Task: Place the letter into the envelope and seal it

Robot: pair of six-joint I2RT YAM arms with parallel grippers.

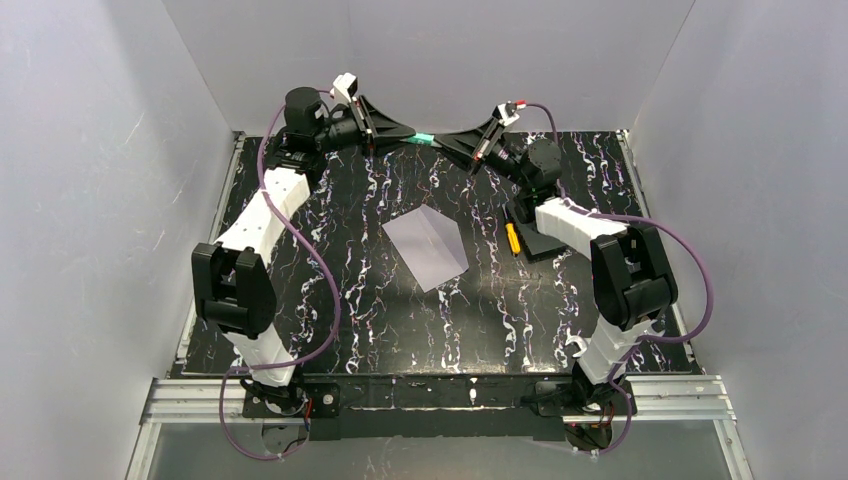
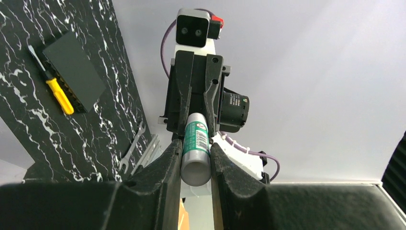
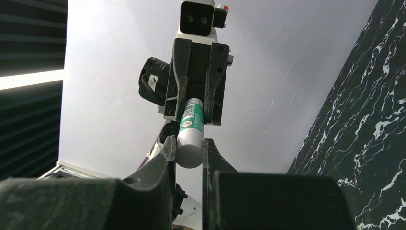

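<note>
The pale lavender-white envelope [image 1: 428, 247] lies flat in the middle of the black marbled table. The cream-tan letter is not in view. A green-and-white glue stick [image 1: 425, 139] is held level above the table's far edge, between both grippers. My left gripper [image 1: 412, 136] is shut on one end; in the left wrist view that gripper [image 2: 196, 158] clamps the grey end of the glue stick [image 2: 196, 143]. My right gripper [image 1: 441, 143] is shut on the other end; in the right wrist view that gripper [image 3: 189, 152] clamps the white end of the glue stick [image 3: 190, 132].
A small black box [image 1: 545, 238] with a yellow-handled screwdriver [image 1: 512, 238] beside it lies right of the envelope, under the right arm. Both also show in the left wrist view, the box [image 2: 74, 72] and the screwdriver [image 2: 58, 95], with a small wrench [image 2: 131, 146] by the table edge. Grey walls surround the table.
</note>
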